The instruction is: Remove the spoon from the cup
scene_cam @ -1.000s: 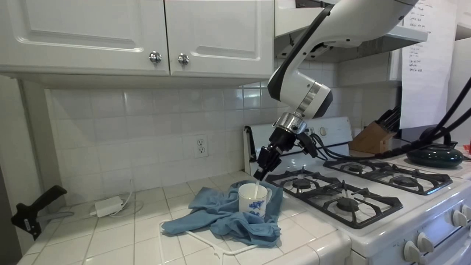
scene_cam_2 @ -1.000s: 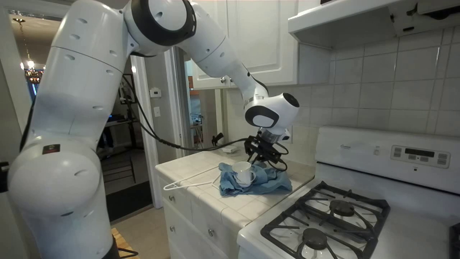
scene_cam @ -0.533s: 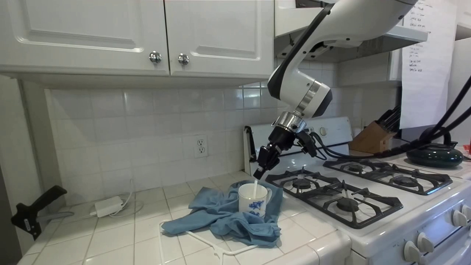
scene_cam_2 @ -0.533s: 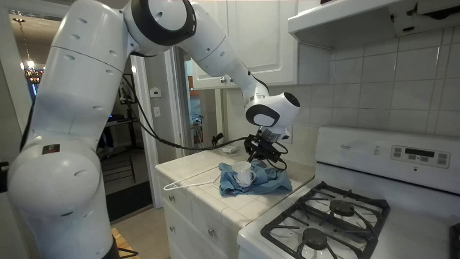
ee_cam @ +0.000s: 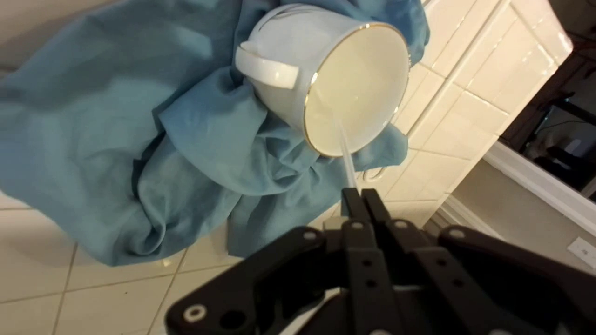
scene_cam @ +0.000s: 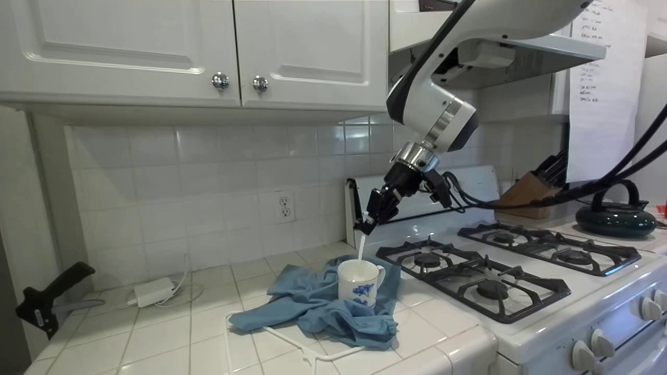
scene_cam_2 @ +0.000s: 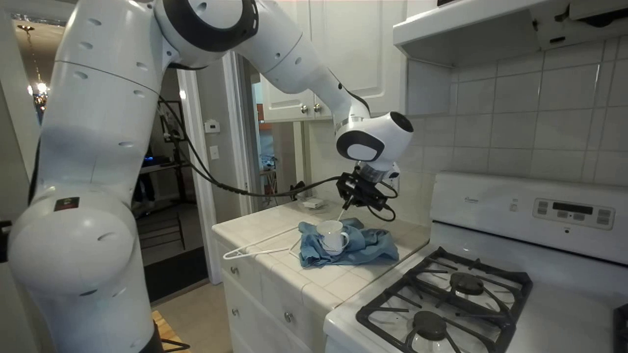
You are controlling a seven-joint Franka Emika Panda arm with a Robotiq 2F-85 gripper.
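The white cup (scene_cam: pixel 348 285) with blue flower marks stands on the blue cloth (scene_cam: pixel 294 307) in both exterior views (scene_cam_2: pixel 330 240). In the wrist view the cup (ee_cam: pixel 302 42) shows its gold rim and handle. My gripper (scene_cam: pixel 366 228) is above the cup, pointing down at a slant. In the wrist view its fingertips (ee_cam: pixel 361 191) are nearly together on the pale spoon (ee_cam: pixel 347 160). The spoon (scene_cam: pixel 361 247) hangs down from the fingertips, slightly tilted, and its lower end is still inside the cup. The top of the spoon is hidden by the fingers.
A white hanger (scene_cam: pixel 310 355) lies partly under the cloth on the tiled counter. A gas stove (scene_cam: pixel 490 291) with black grates stands beside the counter. A white adapter (scene_cam: pixel 152 291) and a black-handled tool (scene_cam: pixel 52 297) lie farther off. Cabinets (scene_cam: pixel 312 57) hang above.
My gripper has moved up and drawn the spoon higher, so more of the spoon shows above the rim. The cup and cloth have stayed in place.
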